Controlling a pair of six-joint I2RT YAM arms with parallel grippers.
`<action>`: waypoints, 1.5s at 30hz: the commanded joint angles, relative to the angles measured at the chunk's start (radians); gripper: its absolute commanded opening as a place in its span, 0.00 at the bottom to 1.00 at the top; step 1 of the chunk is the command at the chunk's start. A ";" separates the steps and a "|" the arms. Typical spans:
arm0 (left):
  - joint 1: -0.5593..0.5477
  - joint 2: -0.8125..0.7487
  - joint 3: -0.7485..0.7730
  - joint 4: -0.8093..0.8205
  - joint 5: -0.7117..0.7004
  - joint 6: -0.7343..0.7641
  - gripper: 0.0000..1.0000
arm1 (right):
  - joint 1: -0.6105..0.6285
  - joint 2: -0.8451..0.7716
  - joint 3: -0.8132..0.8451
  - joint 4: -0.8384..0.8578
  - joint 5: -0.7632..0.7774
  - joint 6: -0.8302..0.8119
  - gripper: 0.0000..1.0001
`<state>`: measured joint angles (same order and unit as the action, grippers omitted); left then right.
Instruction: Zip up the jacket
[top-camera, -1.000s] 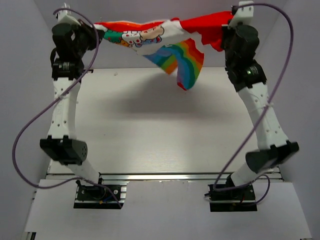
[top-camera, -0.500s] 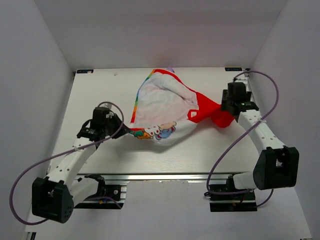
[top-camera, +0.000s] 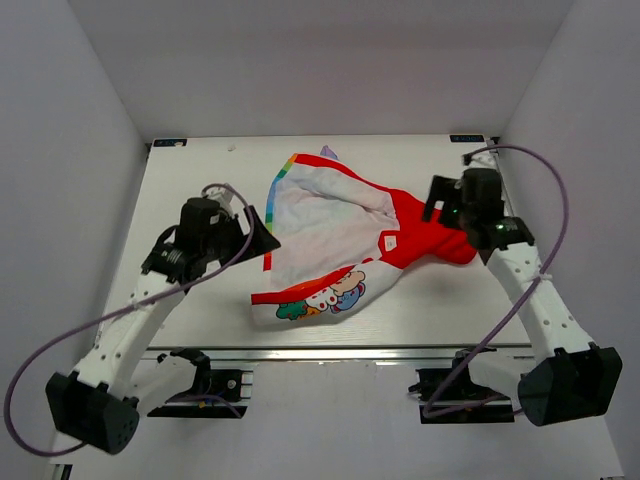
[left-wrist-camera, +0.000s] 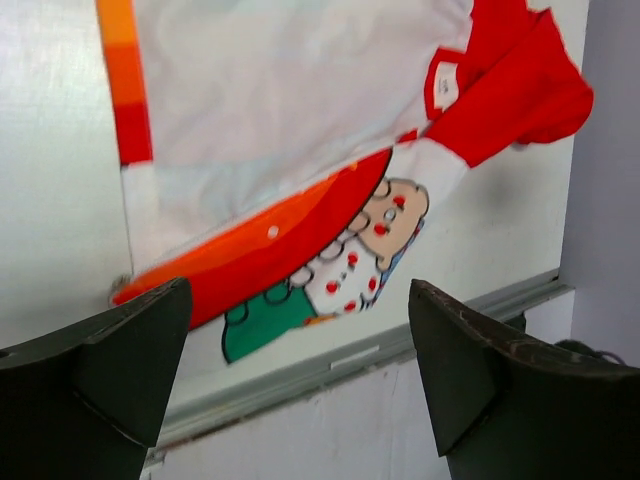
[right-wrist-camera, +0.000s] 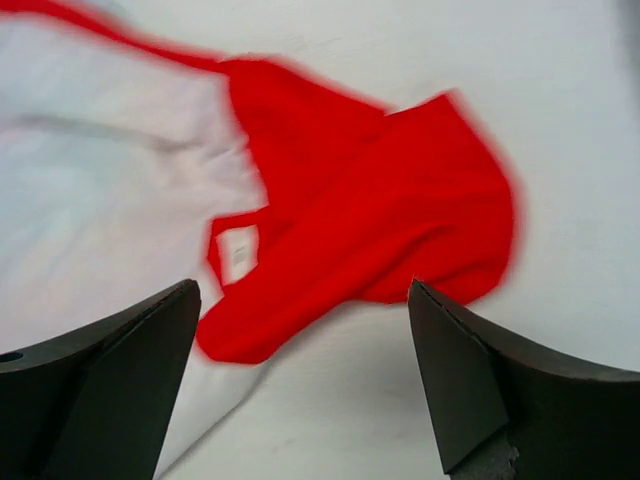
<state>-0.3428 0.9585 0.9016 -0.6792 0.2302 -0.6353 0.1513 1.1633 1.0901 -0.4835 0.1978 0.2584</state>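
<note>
The jacket (top-camera: 330, 215) lies open on the table with its white lining up. Its red hood (top-camera: 440, 245) points right, the cartoon print (top-camera: 330, 295) is folded out at the near edge, and a rainbow edge (top-camera: 283, 175) runs along the left. My left gripper (top-camera: 262, 232) hovers just left of the jacket, open and holding nothing. In the left wrist view the jacket (left-wrist-camera: 290, 120) lies beyond the spread left gripper (left-wrist-camera: 298, 290). My right gripper (top-camera: 437, 200) is open just above the hood. The right wrist view shows the hood (right-wrist-camera: 400, 210) ahead of the empty right gripper (right-wrist-camera: 303, 290).
The white table (top-camera: 200, 170) is boxed in by white walls on the left, right and back. A metal rail (top-camera: 320, 352) runs along its near edge, close to the jacket's cartoon hem. A small white label (right-wrist-camera: 238, 252) shows at the neck.
A second ago both grippers held the jacket stretched high in the air. They lowered it onto the table, then opened and let go. The jacket now lies flat and free.
</note>
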 joint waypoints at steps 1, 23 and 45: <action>-0.002 0.182 0.078 0.174 -0.029 0.048 0.98 | 0.184 -0.007 -0.117 0.057 -0.166 0.071 0.89; -0.005 1.326 0.864 0.184 -0.078 0.257 0.98 | 0.357 0.541 -0.201 0.115 -0.008 0.196 0.89; -0.326 0.321 -0.287 0.332 -0.155 -0.201 0.98 | 0.254 1.152 0.826 -0.130 0.095 -0.062 0.89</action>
<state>-0.6682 1.3437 0.6155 -0.2779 0.1799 -0.7521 0.4065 2.2993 1.8767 -0.5659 0.2928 0.2722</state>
